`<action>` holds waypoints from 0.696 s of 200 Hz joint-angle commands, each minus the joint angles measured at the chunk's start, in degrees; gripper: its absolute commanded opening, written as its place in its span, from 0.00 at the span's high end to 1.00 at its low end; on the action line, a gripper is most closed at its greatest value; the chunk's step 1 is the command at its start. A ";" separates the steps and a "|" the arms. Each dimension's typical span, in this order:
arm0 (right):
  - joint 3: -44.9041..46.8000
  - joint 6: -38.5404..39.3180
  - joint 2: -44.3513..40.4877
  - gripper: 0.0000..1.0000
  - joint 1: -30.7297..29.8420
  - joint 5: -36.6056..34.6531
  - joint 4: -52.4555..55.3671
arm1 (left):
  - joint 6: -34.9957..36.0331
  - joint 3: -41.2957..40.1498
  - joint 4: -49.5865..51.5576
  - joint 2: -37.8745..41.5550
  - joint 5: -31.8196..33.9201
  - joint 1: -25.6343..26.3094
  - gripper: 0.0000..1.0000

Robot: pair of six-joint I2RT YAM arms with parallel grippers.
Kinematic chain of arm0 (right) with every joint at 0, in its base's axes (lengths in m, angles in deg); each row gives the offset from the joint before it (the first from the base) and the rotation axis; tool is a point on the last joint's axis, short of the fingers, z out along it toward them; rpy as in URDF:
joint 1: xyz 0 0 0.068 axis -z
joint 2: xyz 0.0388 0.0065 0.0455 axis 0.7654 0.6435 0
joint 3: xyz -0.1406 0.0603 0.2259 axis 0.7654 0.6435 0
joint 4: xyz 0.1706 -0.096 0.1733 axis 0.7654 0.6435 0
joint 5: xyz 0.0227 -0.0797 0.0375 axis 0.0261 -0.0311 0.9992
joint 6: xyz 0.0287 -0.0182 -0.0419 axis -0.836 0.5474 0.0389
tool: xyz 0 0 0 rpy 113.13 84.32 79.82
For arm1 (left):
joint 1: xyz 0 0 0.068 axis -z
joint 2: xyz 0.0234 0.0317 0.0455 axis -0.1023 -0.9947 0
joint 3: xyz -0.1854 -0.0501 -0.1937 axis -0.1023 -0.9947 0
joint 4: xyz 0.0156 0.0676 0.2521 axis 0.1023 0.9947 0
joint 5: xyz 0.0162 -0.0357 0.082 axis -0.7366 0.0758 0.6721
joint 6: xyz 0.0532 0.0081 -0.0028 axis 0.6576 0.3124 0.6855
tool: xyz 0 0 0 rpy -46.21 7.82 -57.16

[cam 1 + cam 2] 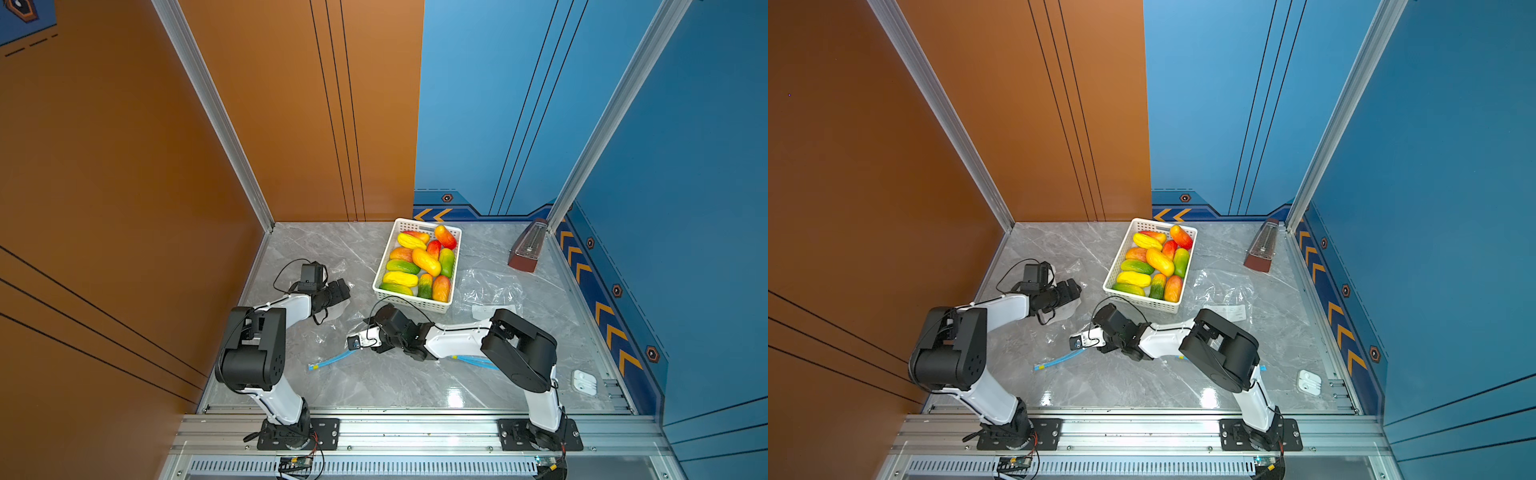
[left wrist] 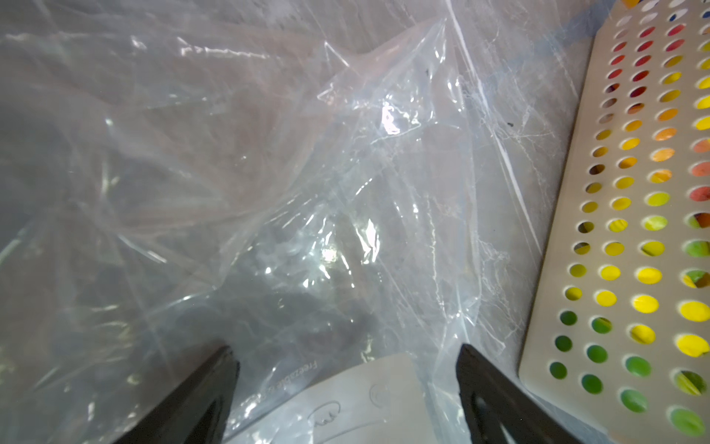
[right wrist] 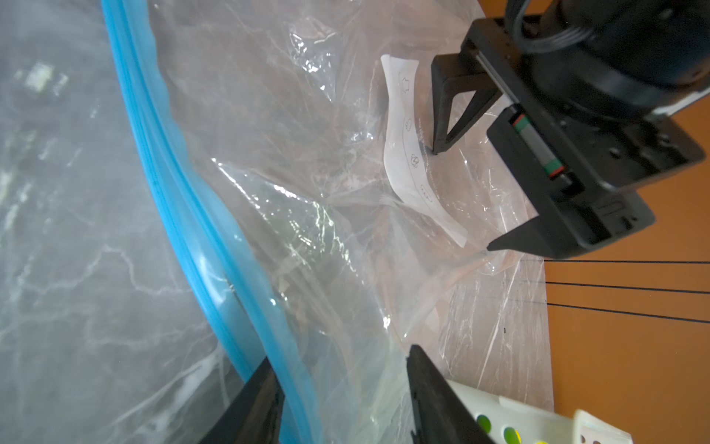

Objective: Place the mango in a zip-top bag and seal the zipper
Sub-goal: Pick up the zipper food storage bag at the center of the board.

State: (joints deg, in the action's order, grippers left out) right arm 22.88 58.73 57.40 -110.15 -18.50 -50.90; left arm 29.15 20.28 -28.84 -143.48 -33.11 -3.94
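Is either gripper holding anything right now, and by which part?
Nothing is clamped. The right gripper, jaws open, straddles the blue zipper; the left gripper hangs open.

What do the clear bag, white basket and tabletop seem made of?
Clear zip-top bag: thin glossy plastic film, crinkled and see-through.
White perforated basket: matte rigid plastic, probably moulded, with regular round holes.
Grey tabletop: polished marble look, veined and reflective; stone or laminate unclear.

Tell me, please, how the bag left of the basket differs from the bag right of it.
The left bag has both grippers at it: the left gripper stands open over its white label, and the jaws of the right gripper straddle its blue zipper. The right bag has no gripper near, and its label lies in the open. Both are clear, crumpled and empty.
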 commanded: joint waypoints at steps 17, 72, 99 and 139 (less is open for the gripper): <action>-1.21 3.30 6.09 0.65 -0.09 -3.87 -7.50 | 0.89 0.43 4.94 -3.25 -3.83 0.22 0.10; -9.25 -22.49 -1.51 0.94 5.96 5.51 -0.08 | -0.79 -0.24 9.62 16.74 -0.18 -1.45 0.10; -11.81 -27.06 -2.30 0.96 6.61 5.63 0.34 | 1.38 -4.81 9.82 32.99 8.32 0.69 0.11; -13.92 -35.30 -3.41 0.97 9.69 8.33 0.38 | 7.84 -7.84 16.75 43.94 10.92 7.98 0.21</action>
State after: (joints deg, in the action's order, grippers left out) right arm 10.05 32.55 55.49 -102.09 -13.73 -52.54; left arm 31.93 16.15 -19.88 -101.47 -26.42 0.65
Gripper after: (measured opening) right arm 0.048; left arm 0.807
